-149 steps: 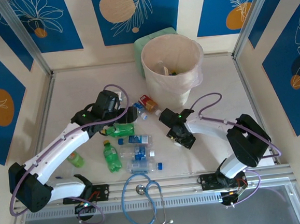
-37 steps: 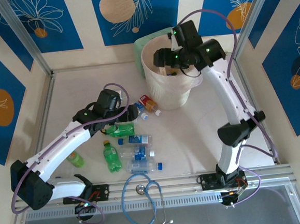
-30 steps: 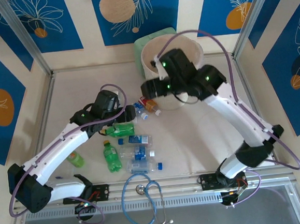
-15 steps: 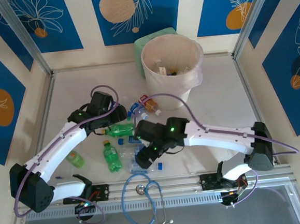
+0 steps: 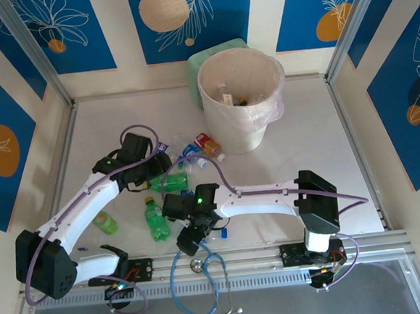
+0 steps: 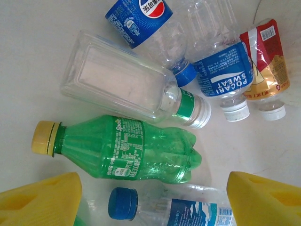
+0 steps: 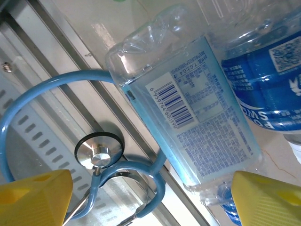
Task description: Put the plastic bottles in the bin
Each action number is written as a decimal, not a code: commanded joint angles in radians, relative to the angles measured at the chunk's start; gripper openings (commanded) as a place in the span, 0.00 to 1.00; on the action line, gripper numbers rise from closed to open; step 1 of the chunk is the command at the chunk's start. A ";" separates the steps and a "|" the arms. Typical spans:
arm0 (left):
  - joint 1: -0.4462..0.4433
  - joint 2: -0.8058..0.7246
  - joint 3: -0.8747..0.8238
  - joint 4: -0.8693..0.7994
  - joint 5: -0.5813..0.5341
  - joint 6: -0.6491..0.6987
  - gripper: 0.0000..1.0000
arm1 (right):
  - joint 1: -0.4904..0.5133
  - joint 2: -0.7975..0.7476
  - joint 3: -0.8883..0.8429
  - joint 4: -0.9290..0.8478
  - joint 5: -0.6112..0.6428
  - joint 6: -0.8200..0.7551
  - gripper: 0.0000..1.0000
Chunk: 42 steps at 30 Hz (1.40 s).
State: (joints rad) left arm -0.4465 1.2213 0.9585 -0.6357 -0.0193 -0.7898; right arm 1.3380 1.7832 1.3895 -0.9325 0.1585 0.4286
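Your left gripper (image 6: 150, 207) is hanging spread, pinching nothing, over green bottle (image 6: 127, 150) with yellow cap, lying on side on desk (image 6: 37, 56) among clear bottles (image 6: 221, 77) with blue labels. Your right gripper (image 7: 150, 202) is standing spread above flat clear bottle (image 7: 193, 117) with pale blue barcode label, lying beside stethoscope (image 7: 99, 155) at near desk edge. Cream-pink bin (image 5: 230, 130) is standing well apart, at far side.

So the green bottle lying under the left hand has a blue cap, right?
No, its cap is yellow, not blue. The left wrist view shows the green bottle lying on its side under the left hand, with the yellow cap at one end.
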 commanded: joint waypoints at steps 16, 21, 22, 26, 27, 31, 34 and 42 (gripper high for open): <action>0.029 -0.008 -0.017 0.050 0.062 -0.020 0.79 | 0.003 0.145 0.083 -0.079 0.102 -0.005 0.86; 0.031 -0.015 -0.022 0.051 0.061 -0.019 0.79 | 0.003 0.149 0.073 -0.081 0.111 -0.003 0.87; 0.032 -0.014 -0.023 0.051 0.061 -0.019 0.79 | 0.003 0.153 0.073 -0.084 0.113 -0.004 0.87; 0.035 -0.013 -0.027 0.056 0.065 -0.020 0.79 | 0.003 0.169 0.072 -0.085 0.116 -0.008 0.87; 0.035 -0.013 -0.029 0.057 0.065 -0.020 0.79 | 0.003 0.172 0.072 -0.082 0.115 -0.011 0.87; 0.038 -0.021 -0.034 0.056 0.065 -0.019 0.78 | -0.005 0.187 0.069 -0.078 0.112 -0.010 0.85; 0.043 -0.030 -0.041 0.056 0.064 -0.019 0.79 | -0.018 0.198 0.062 -0.076 0.104 -0.005 0.83; 0.051 -0.040 -0.054 0.063 0.068 -0.020 0.79 | -0.045 0.207 0.048 -0.068 0.100 0.002 0.76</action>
State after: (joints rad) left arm -0.4099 1.2003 0.9169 -0.5827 0.0341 -0.8043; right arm 1.3025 1.9816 1.4498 -0.9859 0.2771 0.4248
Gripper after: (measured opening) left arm 0.787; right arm 0.771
